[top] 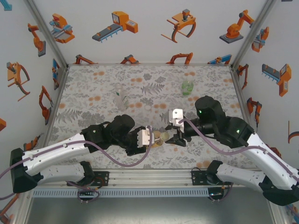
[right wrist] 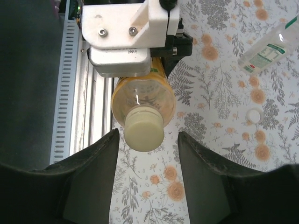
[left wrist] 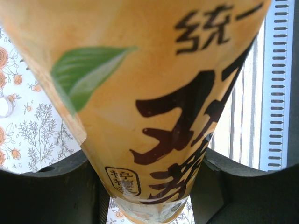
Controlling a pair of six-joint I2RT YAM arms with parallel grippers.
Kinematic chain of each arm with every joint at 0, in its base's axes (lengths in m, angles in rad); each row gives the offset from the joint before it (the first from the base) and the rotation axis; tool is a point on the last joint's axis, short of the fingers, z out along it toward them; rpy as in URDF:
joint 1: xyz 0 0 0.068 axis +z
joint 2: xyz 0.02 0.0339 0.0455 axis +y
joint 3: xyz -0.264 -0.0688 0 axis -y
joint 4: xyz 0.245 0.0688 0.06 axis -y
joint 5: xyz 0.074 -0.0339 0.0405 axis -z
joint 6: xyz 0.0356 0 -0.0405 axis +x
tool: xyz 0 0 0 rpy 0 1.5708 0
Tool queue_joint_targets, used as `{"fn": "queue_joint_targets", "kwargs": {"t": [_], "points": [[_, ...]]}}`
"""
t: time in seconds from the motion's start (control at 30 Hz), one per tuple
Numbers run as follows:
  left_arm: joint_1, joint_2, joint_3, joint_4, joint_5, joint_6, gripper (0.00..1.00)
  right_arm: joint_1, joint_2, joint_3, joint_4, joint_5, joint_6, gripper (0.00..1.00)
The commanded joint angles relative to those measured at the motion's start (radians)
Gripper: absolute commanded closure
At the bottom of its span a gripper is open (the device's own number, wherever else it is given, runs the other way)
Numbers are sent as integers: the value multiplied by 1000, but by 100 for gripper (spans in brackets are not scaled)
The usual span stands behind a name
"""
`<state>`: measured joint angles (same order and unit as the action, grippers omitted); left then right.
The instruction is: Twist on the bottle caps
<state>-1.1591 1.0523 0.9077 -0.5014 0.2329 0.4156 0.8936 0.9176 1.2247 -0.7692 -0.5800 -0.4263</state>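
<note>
Two pincers meet over one bottle, well above the front middle of the counter (top: 93, 93). Your entries:

1. Left pincer (top: 150, 139): pinching the amber bottle (top: 161, 136). In the left wrist view its dark fingers (left wrist: 46, 191) press against the labelled body from both sides. The bottle is held clear of the counter, tilted, with its neck pointing up and toward the right pincer (right wrist: 147, 140).

2. Pale yellow cap (right wrist: 144, 132): seated on the neck of the amber bottle. You cannot tell how far it is threaded on.

3. Right pincer: spread. One finger stands on each side of the pale yellow cap, and the cap sits level with the fingertips. A strip of counter shows between the cap and each finger. The gap is narrow on the side toward the counter's front rail and wider on the other, so neither finger touches the cap.

4. Clear bottle (top: 120, 97): on the counter, beyond the left pincer and well apart from both pincers.

5. White cap (right wrist: 253, 115): lying flat and loose on the counter, near the clear bottle and on no neck.

6. Green bottle (top: 187, 87): on the counter toward the far right, well apart from the right pincer.
</note>
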Motion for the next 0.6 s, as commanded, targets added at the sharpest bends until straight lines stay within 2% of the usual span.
{"fn": "queue_joint_targets", "kwargs": {"t": [0.0,0.13,0.4,0.57], "points": [[-5,-18,3,-7,26,4,100,4,-7,15,36,-49,-35,52],[-6,-18,5,-9,24,5,100,4,-13,12,37,-55,-30,56],[-8,-10,8,-7,30,-6,100,4,-12,-9,77,-74,-1,56],[-7,-9,8,-8,32,-6,100,4,-5,-16,71,-75,5,61]]}}
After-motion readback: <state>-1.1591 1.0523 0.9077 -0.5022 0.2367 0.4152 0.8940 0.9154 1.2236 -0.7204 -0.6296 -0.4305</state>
